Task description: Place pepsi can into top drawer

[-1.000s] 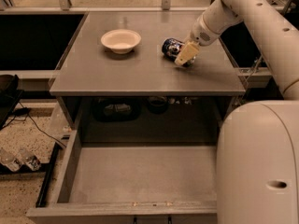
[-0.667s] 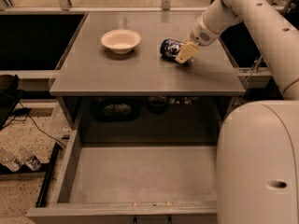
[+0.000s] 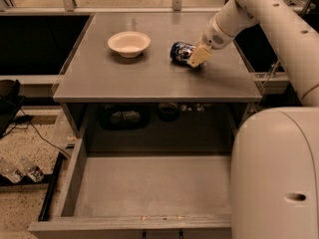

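Pepsi can on its side up on the cabinet, gripper right at it

The small dark blue metal pepsi can (image 3: 180,52) lies tipped over on the flat grey cabinet top (image 3: 149,81), just right of the cream-white round bowl (image 3: 128,43) and not touching it. The robot's cream-tipped gripper (image 3: 197,58) reaches in from the right on the white arm (image 3: 259,11) and sits against the end of the can facing away from the bowl, partly covering it; can't tell if it actually has a grip or is loose. Below the bowl, toward the camera, the wide shallow grey top drawer (image 3: 149,185) is pulled out. The robot's big white body (image 3: 274,173) covers the drawer's right side.
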Robot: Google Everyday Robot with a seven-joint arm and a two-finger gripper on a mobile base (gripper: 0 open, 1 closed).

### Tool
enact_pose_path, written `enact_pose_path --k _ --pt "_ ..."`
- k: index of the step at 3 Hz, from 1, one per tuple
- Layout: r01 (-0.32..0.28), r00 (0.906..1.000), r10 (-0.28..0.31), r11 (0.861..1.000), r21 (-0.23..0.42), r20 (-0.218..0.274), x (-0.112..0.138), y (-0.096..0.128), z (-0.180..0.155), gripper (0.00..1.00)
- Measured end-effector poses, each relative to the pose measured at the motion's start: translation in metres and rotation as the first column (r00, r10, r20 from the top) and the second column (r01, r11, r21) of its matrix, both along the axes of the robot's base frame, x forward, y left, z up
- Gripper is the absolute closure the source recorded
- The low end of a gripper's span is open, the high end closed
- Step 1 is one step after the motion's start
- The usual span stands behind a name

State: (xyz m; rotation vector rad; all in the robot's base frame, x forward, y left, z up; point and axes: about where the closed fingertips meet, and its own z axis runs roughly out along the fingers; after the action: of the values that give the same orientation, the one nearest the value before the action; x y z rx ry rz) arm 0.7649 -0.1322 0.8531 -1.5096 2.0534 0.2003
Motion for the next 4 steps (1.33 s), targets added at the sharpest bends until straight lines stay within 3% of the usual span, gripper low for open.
enact_pose_path --k 2,4 --pt "-0.025 0.9985 0.023 0.999 0.039 0.05 -0.032 -0.009 0.017 1.0" --pt "-0.004 0.9888 -0.015 0.992 0.124 0.148 -0.113 -0.037 0.036 1.0"
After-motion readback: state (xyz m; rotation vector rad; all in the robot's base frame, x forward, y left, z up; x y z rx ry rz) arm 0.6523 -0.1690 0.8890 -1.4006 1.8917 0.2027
